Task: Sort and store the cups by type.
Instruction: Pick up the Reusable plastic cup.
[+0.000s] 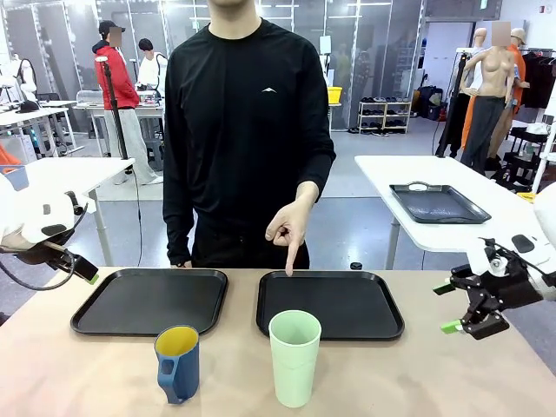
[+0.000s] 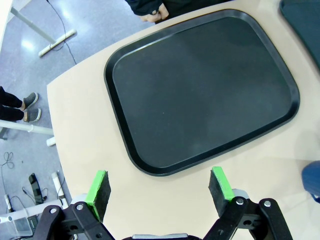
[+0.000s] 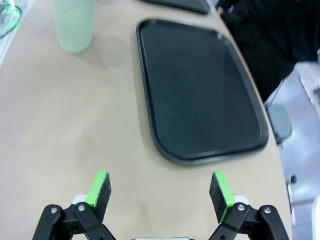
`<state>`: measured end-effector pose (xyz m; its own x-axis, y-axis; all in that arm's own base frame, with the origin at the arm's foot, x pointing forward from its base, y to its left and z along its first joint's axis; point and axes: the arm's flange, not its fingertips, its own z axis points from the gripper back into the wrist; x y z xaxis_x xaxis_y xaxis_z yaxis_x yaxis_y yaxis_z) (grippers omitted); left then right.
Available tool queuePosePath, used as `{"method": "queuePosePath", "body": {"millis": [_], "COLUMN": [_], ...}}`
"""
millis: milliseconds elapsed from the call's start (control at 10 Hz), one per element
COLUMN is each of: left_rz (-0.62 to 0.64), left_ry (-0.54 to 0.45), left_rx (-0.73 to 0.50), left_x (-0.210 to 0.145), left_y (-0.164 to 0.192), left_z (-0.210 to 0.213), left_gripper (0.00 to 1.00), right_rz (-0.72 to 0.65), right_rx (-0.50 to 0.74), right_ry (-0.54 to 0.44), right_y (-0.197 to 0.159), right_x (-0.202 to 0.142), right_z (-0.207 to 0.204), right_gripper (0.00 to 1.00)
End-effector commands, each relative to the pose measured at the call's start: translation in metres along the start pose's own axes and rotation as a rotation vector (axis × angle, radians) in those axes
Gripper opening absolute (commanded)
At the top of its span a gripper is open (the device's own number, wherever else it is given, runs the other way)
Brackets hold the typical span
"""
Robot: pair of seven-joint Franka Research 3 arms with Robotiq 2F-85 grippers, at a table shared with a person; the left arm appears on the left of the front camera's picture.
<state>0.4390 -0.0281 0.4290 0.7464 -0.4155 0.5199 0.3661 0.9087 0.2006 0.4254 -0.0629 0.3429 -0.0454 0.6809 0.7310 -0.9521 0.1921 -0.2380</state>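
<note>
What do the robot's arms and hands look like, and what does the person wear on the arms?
The left arm and right arm are white. The left hand and right hand are black, each with two fingers tipped with green pads. A black cable loops under the left arm. The person wears long black sleeves.

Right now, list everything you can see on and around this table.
table: one, tan, under all the rest.
left tray: one, black, far side of the table.
right tray: one, black, beside the left tray.
mug: one, blue with a yellow inside, in front of the left tray.
tumbler: one, mint green, upright in front of the right tray.
far tray: one, black, on a white table behind.
hand: one, the person's, finger pointing down at the right tray.
left pincer: one, black with green pads, open, by the left tray.
right pincer: one, black with green pads, open, by the right tray.
</note>
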Motion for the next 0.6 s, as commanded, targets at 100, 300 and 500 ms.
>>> {"method": "queuePosePath", "body": {"millis": [100,300,500], "left_rz": [0.005,0.005,0.005], "left_ry": [-0.003,-0.003,-0.003], "left_rx": [-0.002,-0.002,-0.002], "left_x": [0.000,0.000,0.000], "left_y": [0.001,0.001,0.001], "left_z": [0.001,0.001,0.001], "left_gripper": [1.00,1.00,1.00], "right_rz": [-0.003,-0.027,-0.027], "right_rx": [0.042,0.088,0.157], "right_ry": [-0.114,-0.202,-0.271], "right_y": [-0.018,-0.020,-0.020], "right_x": [-0.018,-0.023,-0.030], "right_z": [-0.031,-0.036,-0.039], "right_gripper": [1.00,1.00,1.00]}}
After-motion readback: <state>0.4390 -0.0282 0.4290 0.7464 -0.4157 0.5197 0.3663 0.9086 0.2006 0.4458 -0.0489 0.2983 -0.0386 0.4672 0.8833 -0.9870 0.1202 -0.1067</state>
